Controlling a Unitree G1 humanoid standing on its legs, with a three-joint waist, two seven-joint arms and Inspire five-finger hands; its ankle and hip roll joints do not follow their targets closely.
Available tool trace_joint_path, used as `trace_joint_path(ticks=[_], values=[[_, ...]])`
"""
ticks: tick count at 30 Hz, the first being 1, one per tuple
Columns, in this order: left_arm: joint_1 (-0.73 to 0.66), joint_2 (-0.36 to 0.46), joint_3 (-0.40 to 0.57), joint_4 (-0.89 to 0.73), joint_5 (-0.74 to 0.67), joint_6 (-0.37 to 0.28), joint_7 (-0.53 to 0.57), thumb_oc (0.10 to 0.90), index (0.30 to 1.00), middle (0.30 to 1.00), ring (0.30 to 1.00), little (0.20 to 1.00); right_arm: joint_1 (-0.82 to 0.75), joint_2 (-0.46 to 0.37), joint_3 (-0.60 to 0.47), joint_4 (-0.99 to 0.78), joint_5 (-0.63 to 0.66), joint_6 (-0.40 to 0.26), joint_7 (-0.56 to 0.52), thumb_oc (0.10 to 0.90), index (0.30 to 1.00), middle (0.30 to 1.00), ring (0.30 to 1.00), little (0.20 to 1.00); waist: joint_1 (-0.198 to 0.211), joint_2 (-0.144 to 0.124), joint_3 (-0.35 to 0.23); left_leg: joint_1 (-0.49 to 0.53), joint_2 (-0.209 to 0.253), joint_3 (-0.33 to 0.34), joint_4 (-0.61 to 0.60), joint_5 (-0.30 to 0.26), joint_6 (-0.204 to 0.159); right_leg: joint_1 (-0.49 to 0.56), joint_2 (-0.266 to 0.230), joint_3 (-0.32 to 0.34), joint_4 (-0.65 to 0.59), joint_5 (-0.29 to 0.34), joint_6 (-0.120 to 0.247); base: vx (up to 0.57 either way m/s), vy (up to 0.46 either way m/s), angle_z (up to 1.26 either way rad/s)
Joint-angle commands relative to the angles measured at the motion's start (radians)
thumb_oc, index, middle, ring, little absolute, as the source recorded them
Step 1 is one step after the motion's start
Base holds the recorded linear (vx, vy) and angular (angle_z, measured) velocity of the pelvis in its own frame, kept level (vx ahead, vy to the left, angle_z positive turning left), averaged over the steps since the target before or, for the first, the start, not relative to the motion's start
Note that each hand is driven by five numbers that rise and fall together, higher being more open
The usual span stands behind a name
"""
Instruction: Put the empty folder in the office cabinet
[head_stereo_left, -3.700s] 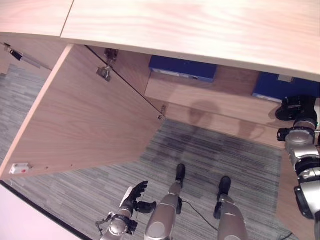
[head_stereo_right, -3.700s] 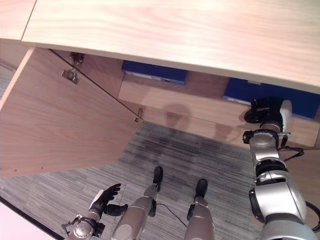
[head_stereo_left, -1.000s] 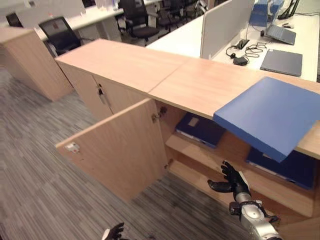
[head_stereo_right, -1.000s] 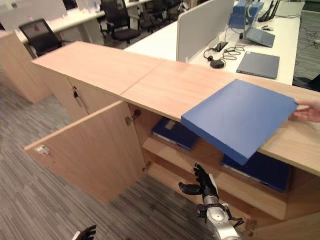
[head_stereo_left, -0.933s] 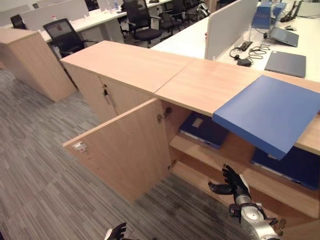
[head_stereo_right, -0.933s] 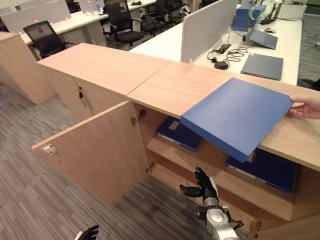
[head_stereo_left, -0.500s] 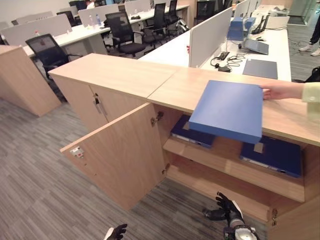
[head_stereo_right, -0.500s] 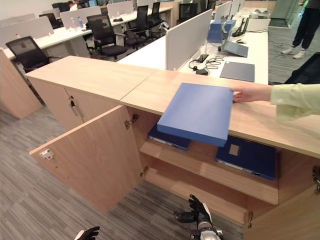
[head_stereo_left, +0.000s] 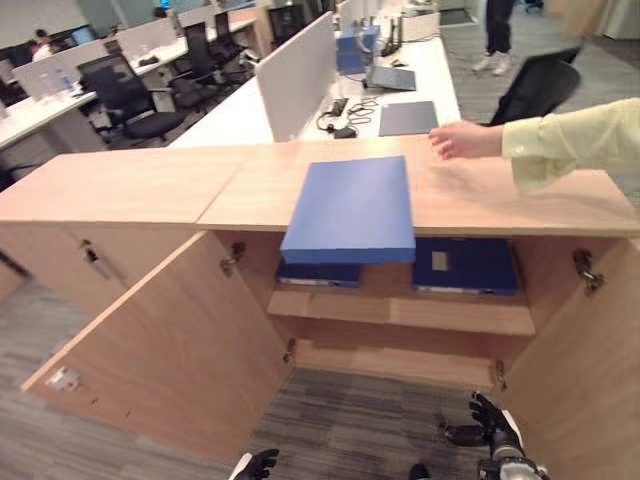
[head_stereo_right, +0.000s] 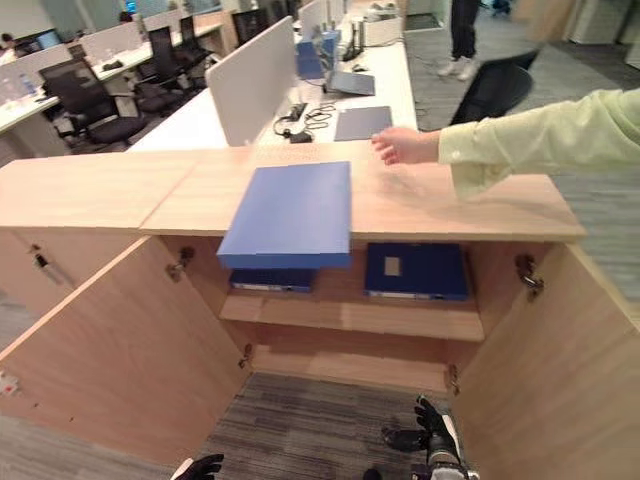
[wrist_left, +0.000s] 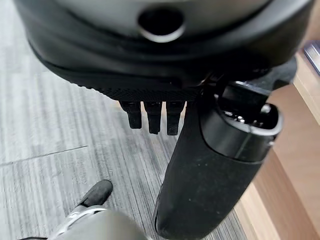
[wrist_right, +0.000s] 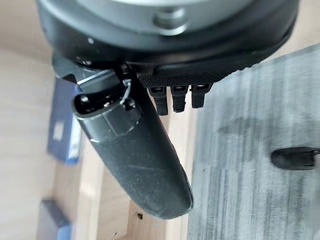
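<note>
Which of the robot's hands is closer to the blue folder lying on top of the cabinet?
Right, by a little. The right hand hangs low, right of the folder; the left hand is lower still, to its left.

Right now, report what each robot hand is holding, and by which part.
Nothing is held. The left hand and right hand hang low and open by the floor. The flat blue folder lies on the wooden cabinet's top, overhanging its front edge.

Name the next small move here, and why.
Probably keep turning and stepping to square up to the cabinet. The folder lies on the cabinet top, overhanging the front edge; both hands hang low and open, the left hand by the floor, and the doors stand open.
</note>
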Motion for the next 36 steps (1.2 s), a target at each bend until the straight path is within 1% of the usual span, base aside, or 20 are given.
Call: trace_joint_path(ticks=[1, 3, 5, 6, 7, 8, 9, 10, 14, 16, 18, 19, 23, 25, 26, 30, 31, 32, 33, 36], values=[[-0.101, 0.053, 0.003, -0.034, -0.007, -0.042, 0.017, 0.800, 0.900, 0.900, 0.900, 0.900, -0.101, -0.007, 0.006, -0.035, -0.006, -0.074, -0.004, 0.800, 0.900, 0.900, 0.900, 0.900, 0.005, -0.095, 0.080, -0.058, 0.041, -0.097, 0.309, 0.104, -0.035, 0.040, -0.026, 0.036, 0.056, -0.110, 0.015, 0.07, -0.108, -0.24], [-0.105, 0.048, -0.004, -0.049, -0.030, -0.047, 0.029, 0.800, 0.900, 0.900, 0.900, 0.900, -0.108, -0.005, 0.016, -0.011, -0.004, -0.068, -0.007, 0.800, 0.900, 0.900, 0.900, 0.900, 0.019, -0.109, 0.083, -0.092, 0.021, -0.126, 0.313, 0.090, -0.017, 0.037, -0.028, 0.076, 0.072, -0.121, 0.018, 0.15, -0.023, -0.77], [-0.104, 0.044, -0.012, -0.061, -0.046, -0.055, 0.035, 0.800, 0.900, 0.900, 0.900, 0.900, -0.107, -0.003, 0.019, 0.004, -0.008, -0.059, -0.004, 0.800, 0.900, 0.900, 0.900, 0.900, 0.038, -0.117, 0.080, -0.120, 0.003, -0.158, 0.259, 0.063, -0.007, 0.047, -0.027, 0.107, 0.072, -0.130, 0.029, 0.18, 0.035, -1.08], [-0.104, 0.044, -0.012, -0.061, -0.046, -0.055, 0.035, 0.800, 0.900, 0.900, 0.900, 0.900, -0.107, -0.003, 0.019, 0.004, -0.008, -0.059, -0.004, 0.800, 0.900, 0.900, 0.900, 0.900, 0.041, -0.119, 0.082, -0.114, 0.001, -0.154, 0.258, 0.059, -0.006, 0.050, -0.029, 0.110, 0.073, -0.133, 0.030, 0.30, 0.051, -0.96], [-0.103, 0.039, -0.028, -0.071, -0.053, -0.059, 0.037, 0.800, 0.900, 0.900, 0.900, 0.900, -0.107, -0.001, 0.023, 0.020, -0.012, -0.059, -0.003, 0.800, 0.900, 0.900, 0.900, 0.900, 0.072, -0.121, 0.083, -0.146, -0.034, -0.217, 0.149, 0.024, 0.004, 0.075, -0.024, 0.135, 0.061, -0.144, 0.040, 0.32, 0.053, -0.86], [-0.104, 0.042, -0.034, -0.073, -0.054, -0.061, 0.044, 0.800, 0.900, 0.900, 0.900, 0.900, -0.115, -0.005, 0.030, 0.039, -0.023, -0.057, -0.007, 0.800, 0.900, 0.900, 0.900, 0.900, 0.097, -0.111, 0.083, -0.170, -0.055, -0.276, 0.087, 0.042, 0.009, 0.088, -0.009, 0.152, 0.055, -0.153, 0.041, 0.40, 0.052, -0.40], [-0.105, 0.042, -0.042, -0.076, -0.053, -0.063, 0.049, 0.800, 0.900, 0.900, 0.900, 0.900, -0.126, -0.006, 0.032, 0.047, -0.029, -0.059, -0.010, 0.800, 0.900, 0.900, 0.900, 0.900, 0.112, -0.113, 0.090, -0.172, -0.076, -0.323, 0.055, 0.045, 0.008, 0.105, -0.008, 0.161, 0.058, -0.166, 0.041, 0.24, 0.023, -0.26], [-0.104, 0.041, -0.041, -0.069, -0.050, -0.065, 0.040, 0.800, 0.900, 0.900, 0.900, 0.900, -0.133, -0.003, 0.032, 0.056, -0.029, -0.061, -0.006, 0.800, 0.900, 0.900, 0.900, 0.900, 0.116, -0.109, 0.084, -0.161, -0.082, -0.345, 0.022, 0.032, 0.009, 0.110, -0.002, 0.173, 0.059, -0.172, 0.048, 0.20, 0.014, -0.32], [-0.092, 0.050, -0.034, -0.055, -0.038, -0.064, 0.038, 0.800, 0.900, 0.900, 0.900, 0.900, -0.126, 0.008, 0.022, 0.063, -0.041, -0.055, 0.000, 0.800, 0.900, 0.900, 0.900, 0.900, 0.114, -0.108, 0.071, -0.126, -0.085, -0.332, -0.002, 0.030, 0.012, 0.124, -0.012, 0.185, 0.044, -0.166, 0.058, 0.13, 0.074, -0.63], [-0.086, 0.061, -0.025, -0.048, -0.024, -0.062, 0.036, 0.800, 0.900, 0.900, 0.900, 0.900, -0.128, 0.019, 0.029, 0.072, -0.054, -0.052, 0.010, 0.800, 0.900, 0.900, 0.900, 0.900, 0.116, -0.118, 0.056, -0.084, -0.096, -0.302, -0.042, 0.021, 0.026, 0.129, -0.029, 0.199, 0.037, -0.154, 0.074, 0.20, 0.154, -0.71], [-0.086, 0.062, -0.025, -0.048, -0.024, -0.062, 0.036, 0.800, 0.900, 0.900, 0.900, 0.900, -0.128, 0.020, 0.030, 0.072, -0.054, -0.052, 0.009, 0.800, 0.900, 0.900, 0.900, 0.900, 0.118, -0.119, 0.057, -0.081, -0.097, -0.300, -0.044, 0.022, 0.027, 0.130, -0.029, 0.201, 0.036, -0.155, 0.075, 0.09, 0.111, -0.08], [-0.086, 0.071, -0.011, -0.041, -0.026, -0.060, 0.044, 0.800, 0.900, 0.900, 0.900, 0.900, -0.131, 0.029, 0.044, 0.070, -0.075, -0.047, 0.013, 0.800, 0.900, 0.900, 0.900, 0.900, 0.125, -0.133, 0.052, -0.069, -0.108, -0.277, -0.048, 0.006, 0.040, 0.129, -0.050, 0.201, 0.036, -0.142, 0.092, 0.10, 0.170, 0.22], [-0.088, 0.083, 0.007, -0.035, -0.020, -0.056, 0.047, 0.800, 0.900, 0.900, 0.900, 0.900, -0.131, 0.042, 0.051, 0.063, -0.091, -0.038, 0.014, 0.800, 0.900, 0.900, 0.900, 0.900, 0.135, -0.144, 0.041, -0.053, -0.112, -0.258, -0.052, -0.011, 0.054, 0.125, -0.065, 0.195, 0.028, -0.125, 0.103, 0.07, 0.119, -0.13], [-0.088, 0.086, 0.014, -0.037, -0.025, -0.054, 0.049, 0.800, 0.900, 0.900, 0.900, 0.900, -0.129, 0.052, 0.055, 0.064, -0.092, -0.038, 0.015, 0.800, 0.900, 0.900, 0.900, 0.900, 0.141, -0.155, 0.039, -0.041, -0.122, -0.249, -0.055, -0.030, 0.065, 0.125, -0.075, 0.190, 0.033, -0.127, 0.114, 0.04, 0.093, -0.23], [-0.090, 0.093, 0.021, -0.036, -0.029, -0.054, 0.054, 0.800, 0.900, 0.900, 0.900, 0.900, -0.132, 0.059, 0.053, 0.071, -0.088, -0.036, 0.013, 0.800, 0.900, 0.900, 0.900, 0.900, 0.148, -0.163, 0.036, -0.034, -0.127, -0.237, -0.058, -0.039, 0.072, 0.117, -0.079, 0.183, 0.044, -0.123, 0.122, 0.02, 0.091, -0.24], [-0.092, 0.102, 0.031, -0.045, -0.041, -0.058, 0.062, 0.800, 0.900, 0.900, 0.900, 0.900, -0.139, 0.070, 0.062, 0.066, -0.092, -0.036, 0.012, 0.800, 0.900, 0.900, 0.900, 0.900, 0.162, -0.172, 0.035, -0.025, -0.131, -0.225, -0.061, -0.050, 0.082, 0.103, -0.084, 0.151, 0.076, -0.121, 0.134, 0.00, 0.063, -0.08], [-0.100, 0.111, 0.037, -0.064, -0.053, -0.064, 0.075, 0.800, 0.900, 0.900, 0.900, 0.900, -0.149, 0.080, 0.072, 0.066, -0.096, -0.036, 0.008, 0.800, 0.900, 0.900, 0.900, 0.900, 0.178, -0.176, 0.042, -0.021, -0.128, -0.214, -0.062, -0.054, 0.086, 0.080, -0.087, 0.095, 0.114, -0.109, 0.145, -0.04, 0.009, 0.00], [-0.100, 0.111, 0.037, -0.065, -0.054, -0.064, 0.074, 0.800, 0.900, 0.900, 0.900, 0.900, -0.150, 0.080, 0.072, 0.066, -0.096, -0.036, 0.008, 0.800, 0.900, 0.900, 0.900, 0.900, 0.178, -0.177, 0.042, -0.021, -0.128, -0.214, -0.062, -0.054, 0.086, 0.079, -0.087, 0.095, 0.116, -0.110, 0.145, -0.06, 0.012, -0.05], [-0.104, 0.120, 0.049, -0.096, -0.082, -0.075, 0.090, 0.800, 0.900, 0.900, 0.900, 0.900, -0.157, 0.086, 0.082, 0.064, -0.097, -0.038, 0.006, 0.800, 0.900, 0.900, 0.900, 0.900, 0.194, -0.179, 0.047, -0.018, -0.125, -0.211, -0.063, -0.053, 0.086, 0.072, -0.093, 0.033, 0.133, -0.105, 0.151, -0.03, 0.003, -0.16], [-0.111, 0.127, 0.059, -0.131, -0.104, -0.089, 0.110, 0.800, 0.900, 0.900, 0.900, 0.900, -0.148, 0.094, 0.086, 0.050, -0.095, -0.044, 0.006, 0.800, 0.900, 0.900, 0.900, 0.900, 0.199, -0.189, 0.046, -0.020, -0.127, -0.230, -0.062, -0.050, 0.085, 0.085, -0.090, 0.017, 0.118, -0.110, 0.149, -0.02, -0.019, -0.07]])
